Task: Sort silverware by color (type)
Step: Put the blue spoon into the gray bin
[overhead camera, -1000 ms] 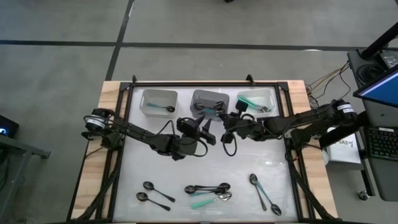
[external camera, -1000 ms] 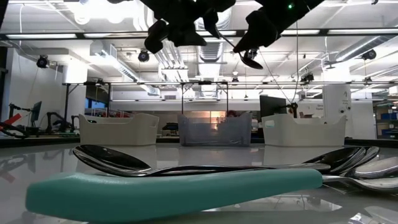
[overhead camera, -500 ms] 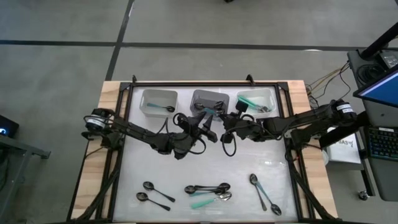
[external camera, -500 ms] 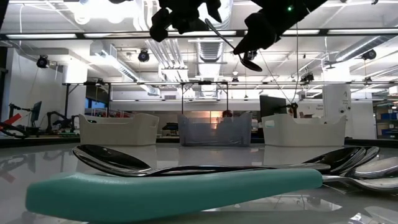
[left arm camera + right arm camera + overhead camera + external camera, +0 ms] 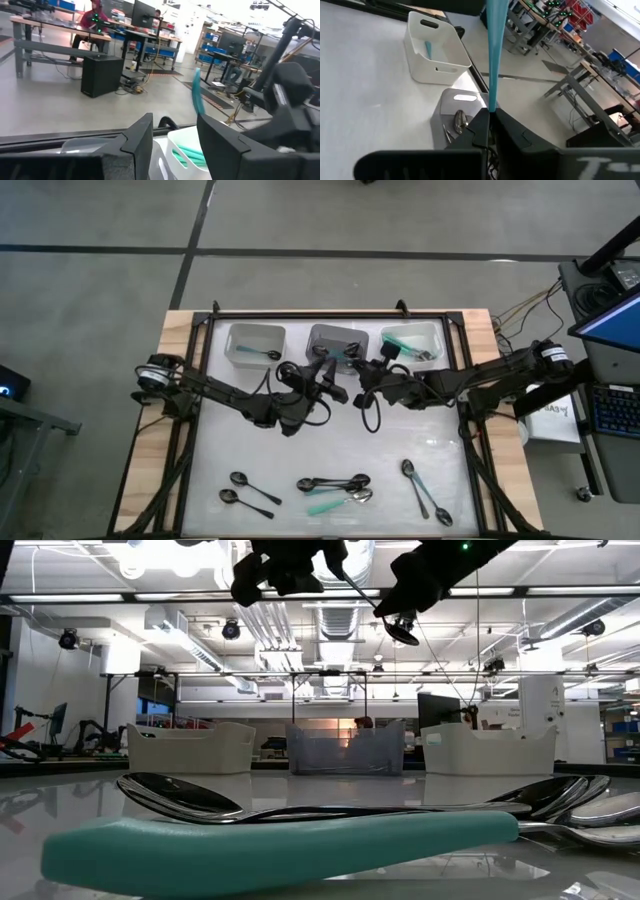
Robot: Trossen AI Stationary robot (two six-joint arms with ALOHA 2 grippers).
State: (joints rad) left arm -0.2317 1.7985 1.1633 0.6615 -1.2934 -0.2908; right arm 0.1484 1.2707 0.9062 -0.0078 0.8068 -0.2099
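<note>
Near the bench's far edge, by the grey bin [image 5: 336,340], our right gripper [image 5: 490,117] pinches a teal-handled spoon [image 5: 495,45]. Our left gripper [image 5: 322,372] hovers beside it, jaws parted; whether they hold anything we cannot tell. Other spoons [image 5: 335,488] lie along the near edge.

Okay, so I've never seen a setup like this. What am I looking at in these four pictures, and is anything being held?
This is a robot with two dark arms working at a table. One picture looks straight down from above, one looks level across the tabletop, and two come from cameras on the arms' wrists. Three small bins stand along one edge, each with spoons inside. More spoons lie loose near the opposite edge. The right gripper has its fingers shut on a teal-handled spoon, lifted above the table near the middle bin. The left gripper is close beside it, with its fingers open.
</note>
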